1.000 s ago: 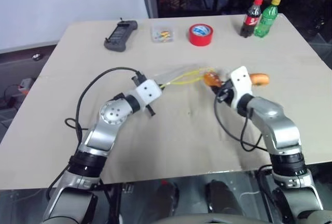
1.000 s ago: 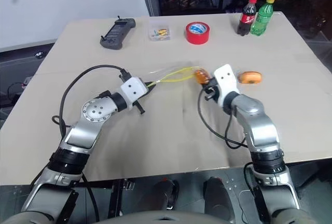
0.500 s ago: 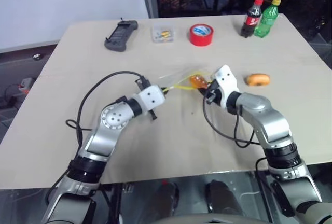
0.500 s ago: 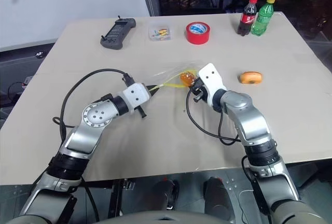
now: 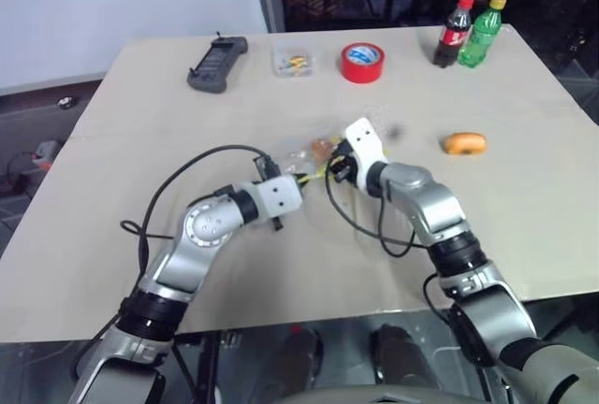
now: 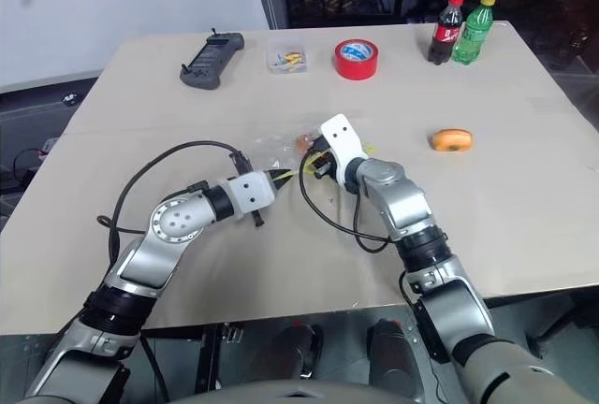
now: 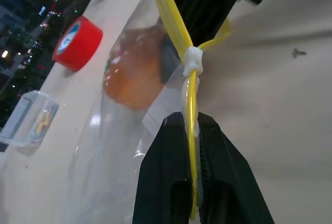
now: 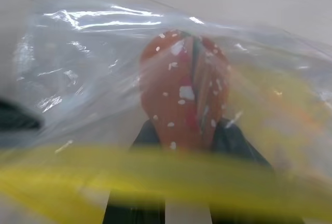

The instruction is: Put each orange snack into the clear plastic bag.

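Note:
My left gripper [image 7: 189,125] is shut on the yellow seal strip of the clear plastic bag [image 5: 301,155], holding it up near the middle of the table. Just right of it, my right gripper [image 5: 329,155] is shut on the darker, bumpy orange snack [image 8: 184,97]. The snack and the fingertips reach into the bag's mouth, with clear film around the snack [image 7: 134,68]. The lighter, bun-shaped orange snack [image 5: 464,144] lies alone on the table, well to the right of both grippers.
Along the table's far edge stand a black handset [image 5: 218,64], a small clear box of yellow bits [image 5: 293,61], a red tape roll [image 5: 362,62], a cola bottle [image 5: 456,34] and a green bottle [image 5: 483,32]. Black cables loop beside both arms.
My right gripper has carried the darker snack leftward from near the bun-shaped snack into the bag's mouth. The left gripper and bag have drawn slightly back toward me.

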You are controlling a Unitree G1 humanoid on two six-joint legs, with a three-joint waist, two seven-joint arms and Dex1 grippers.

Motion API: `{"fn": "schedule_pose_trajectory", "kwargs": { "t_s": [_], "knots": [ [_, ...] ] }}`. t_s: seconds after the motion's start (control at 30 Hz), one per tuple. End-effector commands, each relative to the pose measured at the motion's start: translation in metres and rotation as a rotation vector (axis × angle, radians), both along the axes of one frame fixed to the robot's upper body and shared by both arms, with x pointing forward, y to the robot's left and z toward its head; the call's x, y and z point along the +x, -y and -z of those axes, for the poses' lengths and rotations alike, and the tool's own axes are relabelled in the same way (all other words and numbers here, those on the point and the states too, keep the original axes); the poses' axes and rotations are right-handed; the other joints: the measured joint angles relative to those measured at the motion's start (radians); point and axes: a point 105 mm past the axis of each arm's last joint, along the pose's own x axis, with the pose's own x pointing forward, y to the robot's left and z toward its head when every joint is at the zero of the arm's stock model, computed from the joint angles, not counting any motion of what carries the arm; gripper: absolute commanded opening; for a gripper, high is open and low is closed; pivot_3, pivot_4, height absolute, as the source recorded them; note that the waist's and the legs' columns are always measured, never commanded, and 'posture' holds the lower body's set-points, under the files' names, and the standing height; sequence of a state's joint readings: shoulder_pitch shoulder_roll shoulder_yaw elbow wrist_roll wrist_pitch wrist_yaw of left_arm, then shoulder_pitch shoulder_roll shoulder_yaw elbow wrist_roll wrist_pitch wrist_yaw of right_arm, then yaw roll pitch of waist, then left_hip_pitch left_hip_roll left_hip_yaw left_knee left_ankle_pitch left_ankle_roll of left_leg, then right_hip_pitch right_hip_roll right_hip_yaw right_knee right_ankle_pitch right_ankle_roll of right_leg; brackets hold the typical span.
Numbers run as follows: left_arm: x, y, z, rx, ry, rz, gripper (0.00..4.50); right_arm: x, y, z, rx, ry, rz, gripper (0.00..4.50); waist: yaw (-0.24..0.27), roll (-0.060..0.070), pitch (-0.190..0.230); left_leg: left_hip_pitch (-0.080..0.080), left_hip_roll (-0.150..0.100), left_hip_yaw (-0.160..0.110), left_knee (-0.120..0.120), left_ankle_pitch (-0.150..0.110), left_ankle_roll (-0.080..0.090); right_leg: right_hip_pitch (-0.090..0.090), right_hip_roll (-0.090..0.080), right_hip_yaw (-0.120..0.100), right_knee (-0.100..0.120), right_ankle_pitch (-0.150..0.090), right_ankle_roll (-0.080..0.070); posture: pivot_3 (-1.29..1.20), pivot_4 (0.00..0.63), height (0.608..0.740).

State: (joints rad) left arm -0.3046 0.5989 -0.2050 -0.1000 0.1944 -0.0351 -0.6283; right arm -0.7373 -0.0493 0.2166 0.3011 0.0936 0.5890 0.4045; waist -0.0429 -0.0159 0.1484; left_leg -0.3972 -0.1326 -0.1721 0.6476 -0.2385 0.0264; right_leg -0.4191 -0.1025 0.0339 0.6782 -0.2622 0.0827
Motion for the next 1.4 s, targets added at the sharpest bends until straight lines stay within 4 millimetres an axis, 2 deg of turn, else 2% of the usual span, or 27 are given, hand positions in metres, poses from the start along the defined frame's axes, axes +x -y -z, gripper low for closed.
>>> {"fn": "schedule_pose_trajectory", "kwargs": {
  "t_s": [0.03,0.13,0.2,0.23,0.33,0.47,0.57,0.7,0.77,0.87,0.93,1.0,1.03,1.07,1.1,1.17,1.3,1.4],
  "knots": [
    [-0.003,0.0,-0.012,-0.04,0.034,-0.012,0.0,0.021,0.009,-0.015,0.019,0.1,0.11,1.95,-0.001,0.0,0.0,0.0,0.0,0.0,0.0,0.0,0.0,0.0,0.0,0.0,0.0,0.0,0.0,0.0,0.15,0.74],
    [-0.001,-0.006,-0.013,-0.076,0.008,-0.066,0.0,0.031,0.02,-0.017,0.015,0.142,0.195,3.39,0.0,0.0,0.0,0.0,0.0,0.0,0.0,0.0,0.0,0.0,0.001,0.0,0.0,0.0,0.0,0.0,0.15,0.74],
    [0.002,-0.011,-0.015,-0.105,-0.007,-0.109,0.0,0.027,0.021,-0.02,0.019,0.159,0.169,4.32,-0.001,0.0,0.0,0.0,0.0,0.0,0.0,0.0,0.0,0.0,0.001,0.0,0.0,0.0,0.0,0.0,0.15,0.74],
    [0.004,-0.014,-0.016,-0.118,-0.013,-0.132,0.0,0.022,0.02,-0.021,0.027,0.161,0.135,4.48,-0.001,0.0,0.0,0.0,0.0,0.0,0.0,0.0,0.0,0.0,0.001,0.0,0.0,0.0,0.0,0.0,0.15,0.74],
    [0.012,-0.02,-0.021,-0.157,-0.022,-0.192,0.0,0.0,0.016,-0.029,0.068,0.16,-0.002,4.48,0.0,0.0,0.0,0.0,0.0,0.0,0.0,0.0,0.0,0.0,0.001,0.0,0.0,0.0,0.0,0.0,0.15,0.74],
    [0.021,-0.023,-0.026,-0.197,-0.029,-0.249,0.0,-0.031,0.026,-0.044,0.099,0.199,-0.141,4.48,0.002,0.0,0.0,0.0,0.0,0.0,0.0,0.0,0.0,0.0,0.0,0.0,0.0,0.0,0.0,0.0,0.15,0.74],
    [0.024,-0.023,-0.027,-0.196,-0.028,-0.258,0.0,-0.047,0.036,-0.052,0.097,0.22,-0.214,4.48,0.0,0.0,0.0,0.0,0.0,-0.001,0.0,0.0,0.0,0.0,0.0,-0.001,0.0,0.0,0.0,0.0,0.15,0.74],
    [0.028,-0.023,-0.031,-0.201,-0.024,-0.262,0.0,-0.057,0.061,-0.062,0.067,0.264,-0.219,4.48,0.003,0.0,0.0,0.0,0.0,0.0,0.0,0.0,0.0,0.0,0.0,-0.001,0.0,0.0,0.0,0.0,0.15,0.74],
    [0.029,-0.022,-0.032,-0.204,-0.023,-0.261,0.0,-0.048,0.085,-0.067,-0.001,0.325,-0.132,4.48,0.007,0.0,0.0,-0.001,0.0,0.0,0.0,0.0,0.0,0.0,0.0,-0.001,0.0,0.0,0.0,0.0,0.15,0.74],
    [0.029,-0.022,-0.033,-0.209,-0.024,-0.259,0.0,-0.023,0.141,-0.06,-0.254,0.398,0.028,4.48,0.012,0.0,0.0,-0.001,-0.001,0.0,0.001,0.0,0.0,0.001,-0.001,-0.001,0.0,0.0,0.0,0.0,0.15,0.74],
    [0.028,-0.02,-0.032,-0.21,-0.026,-0.254,0.0,-0.006,0.187,-0.049,-0.451,0.396,0.113,4.48,0.018,0.0,0.0,0.0,-0.001,0.0,0.001,0.0,0.0,0.001,-0.001,-0.001,-0.001,0.0,0.0,0.0,0.15,0.74],
    [0.027,-0.018,-0.031,-0.211,-0.031,-0.248,0.0,0.008,0.231,-0.042,-0.514,0.327,0.212,4.48,0.023,0.0,0.0,0.0,-0.001,0.0,0.001,0.0,0.0,0.001,-0.001,-0.002,-0.001,0.0,0.0,0.0,0.15,0.74],
    [0.026,-0.018,-0.03,-0.211,-0.032,-0.246,0.0,0.014,0.243,-0.041,-0.482,0.286,0.262,4.48,0.022,0.0,0.0,0.0,-0.001,0.001,0.001,0.0,0.0,0.001,-0.001,-0.001,-0.001,0.0,0.0,0.0,0.15,0.74],
    [0.026,-0.018,-0.03,-0.211,-0.033,-0.246,0.0,0.018,0.249,-0.04,-0.451,0.262,0.29,4.48,0.021,0.0,0.001,0.0,-0.001,0.001,0.001,0.0,0.0,0.001,-0.001,-0.001,-0.001,0.0,0.0,0.0,0.15,0.74],
    [0.026,-0.017,-0.03,-0.21,-0.034,-0.246,0.0,0.028,0.261,-0.045,-0.336,0.222,0.388,4.48,0.017,0.0,0.001,0.0,0.0,0.002,0.0,0.0,0.0,0.001,-0.001,0.0,-0.001,0.0,0.0,0.0,0.15,0.74],
    [0.025,-0.017,-0.029,-0.209,-0.037,-0.246,0.0,0.042,0.273,-0.051,-0.146,0.16,0.508,4.48,0.004,0.0,0.001,0.001,0.001,0.003,0.0,0.0,0.0,0.001,-0.002,0.002,0.0,0.0,0.0,0.0,0.15,0.74],
    [0.023,-0.019,-0.028,-0.21,-0.041,-0.257,0.0,0.053,0.272,-0.052,0.031,0.1,0.563,4.48,0.001,0.0,0.001,0.001,0.002,0.004,0.0,0.0,0.0,0.001,-0.002,0.003,-0.001,0.0,0.0,0.0,0.15,0.74],
    [0.022,-0.02,-0.028,-0.212,-0.044,-0.262,0.0,0.054,0.274,-0.043,0.052,0.063,0.587,4.48,0.006,0.0,0.001,0.0,0.002,0.003,0.0,-0.001,0.001,0.001,-0.002,0.002,-0.002,0.0,0.0,0.0,0.15,0.74]
  ]
}}
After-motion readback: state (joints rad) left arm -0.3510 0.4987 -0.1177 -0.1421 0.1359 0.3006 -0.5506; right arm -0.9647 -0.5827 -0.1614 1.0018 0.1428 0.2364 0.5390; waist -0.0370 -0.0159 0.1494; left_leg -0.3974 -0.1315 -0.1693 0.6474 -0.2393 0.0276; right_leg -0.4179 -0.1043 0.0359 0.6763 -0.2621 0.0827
